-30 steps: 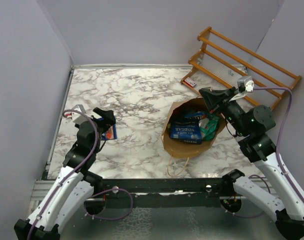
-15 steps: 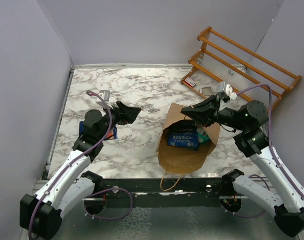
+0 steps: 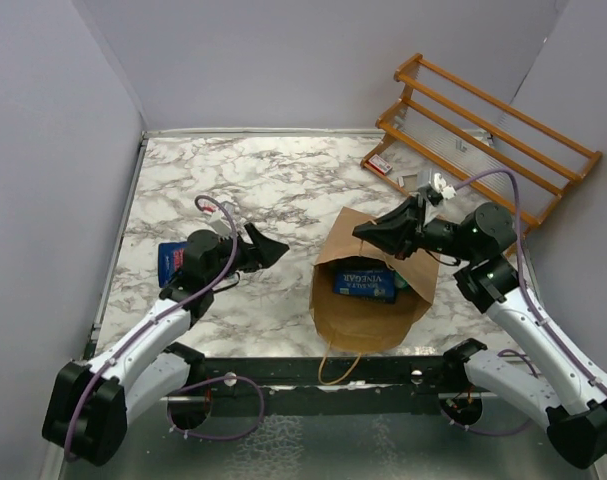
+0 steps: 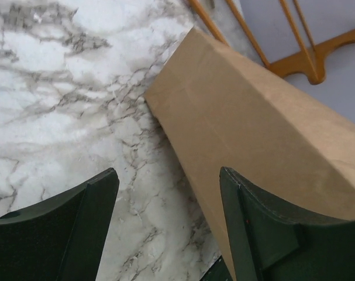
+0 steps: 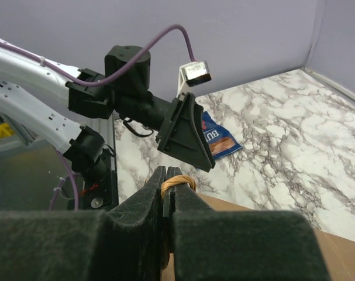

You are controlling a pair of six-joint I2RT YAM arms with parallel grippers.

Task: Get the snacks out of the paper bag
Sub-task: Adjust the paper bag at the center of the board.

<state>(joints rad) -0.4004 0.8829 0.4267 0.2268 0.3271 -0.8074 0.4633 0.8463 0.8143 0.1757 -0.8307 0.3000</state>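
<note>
Right pincer (image 3: 363, 231) is pressed together, pinching the loop handle (image 5: 178, 183) of the paper bag (image 3: 368, 315). The bag rests on the counter (image 3: 273, 185) and contains a blue packet (image 3: 363, 283). Left pincer (image 4: 167, 181) is spread, near the bag wall. A second blue packet (image 3: 169, 262) lies at counter left.

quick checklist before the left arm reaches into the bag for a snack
1. Right gripper shut on the handle of the paper bag: ok.
2. Left gripper open and empty: ok.
3. Left gripper lined up with the bag's mouth: not ok, it faces the outer side wall.
4. Mouth open, blue packet visible inside: ok.
5. Other snacks beneath it: cannot tell.
6. Loose blue packet lying apart from the bag: ok.
</note>
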